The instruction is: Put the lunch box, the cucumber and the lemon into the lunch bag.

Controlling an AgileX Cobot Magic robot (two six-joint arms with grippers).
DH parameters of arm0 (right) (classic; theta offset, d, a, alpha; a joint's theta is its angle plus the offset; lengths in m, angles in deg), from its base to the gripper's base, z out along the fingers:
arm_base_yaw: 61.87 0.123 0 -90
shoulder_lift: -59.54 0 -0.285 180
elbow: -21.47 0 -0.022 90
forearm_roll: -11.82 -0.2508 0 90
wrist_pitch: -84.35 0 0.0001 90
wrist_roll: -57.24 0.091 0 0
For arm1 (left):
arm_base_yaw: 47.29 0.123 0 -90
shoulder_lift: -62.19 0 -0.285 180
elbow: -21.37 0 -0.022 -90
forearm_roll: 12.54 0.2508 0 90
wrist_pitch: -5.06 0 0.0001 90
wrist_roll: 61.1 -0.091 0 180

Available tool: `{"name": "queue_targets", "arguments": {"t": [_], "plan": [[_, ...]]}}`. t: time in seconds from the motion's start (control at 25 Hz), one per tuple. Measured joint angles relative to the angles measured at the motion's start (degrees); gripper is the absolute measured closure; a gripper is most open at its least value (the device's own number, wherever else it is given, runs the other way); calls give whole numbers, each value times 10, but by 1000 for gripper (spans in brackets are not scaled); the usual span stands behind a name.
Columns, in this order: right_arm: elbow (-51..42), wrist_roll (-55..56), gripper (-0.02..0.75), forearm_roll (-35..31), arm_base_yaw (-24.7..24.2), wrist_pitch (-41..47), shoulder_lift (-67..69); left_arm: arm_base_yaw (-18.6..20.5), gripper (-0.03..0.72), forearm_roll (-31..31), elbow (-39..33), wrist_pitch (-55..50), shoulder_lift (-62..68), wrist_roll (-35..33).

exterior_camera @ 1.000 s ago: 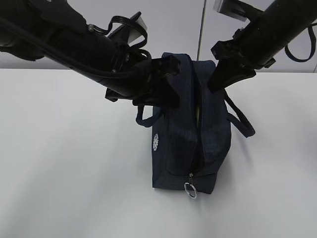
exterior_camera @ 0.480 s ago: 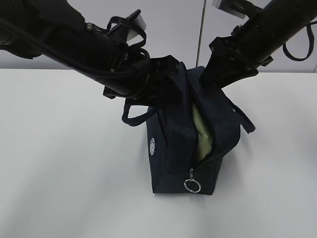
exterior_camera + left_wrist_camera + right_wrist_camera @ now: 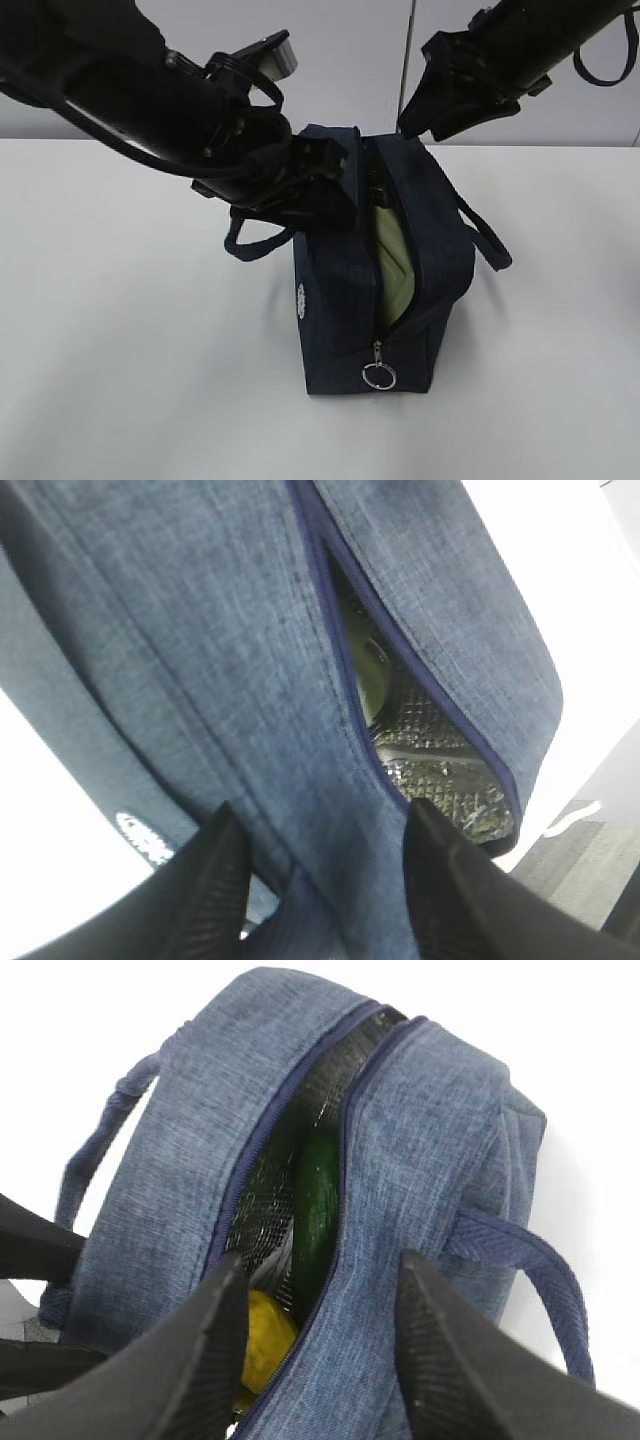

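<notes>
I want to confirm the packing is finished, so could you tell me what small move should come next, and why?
Probably lift both arms clear. The cucumber and lemon lie inside the lunch bag, with the lunch box showing pale green through the gap. The left gripper and right gripper both stand open, holding nothing.

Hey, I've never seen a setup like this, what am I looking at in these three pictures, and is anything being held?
It is a robot with two black arms at a white table. One picture looks at the scene from the front; the other two come from cameras on each wrist. A dark blue lunch bag stands on the table, unzipped on top. Inside show the green lid of the lunch box, the cucumber and the lemon. The left gripper is open, straddling the bag's fabric. The right gripper is open above the bag, holding nothing.
</notes>
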Motion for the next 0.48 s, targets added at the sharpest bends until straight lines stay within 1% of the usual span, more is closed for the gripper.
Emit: {"name": "queue_targets", "arguments": {"t": [0.16,0.36,0.48], "plan": [[2,2,375,2,0,-17,-18,14,347,28,0,-7,-21,0],[2,2,375,3,0,-90,-68,49,347,83,0,-12,-54,0],[2,2,375,3,0,-132,-102,61,347,112,0,-13,-69,0]]}}
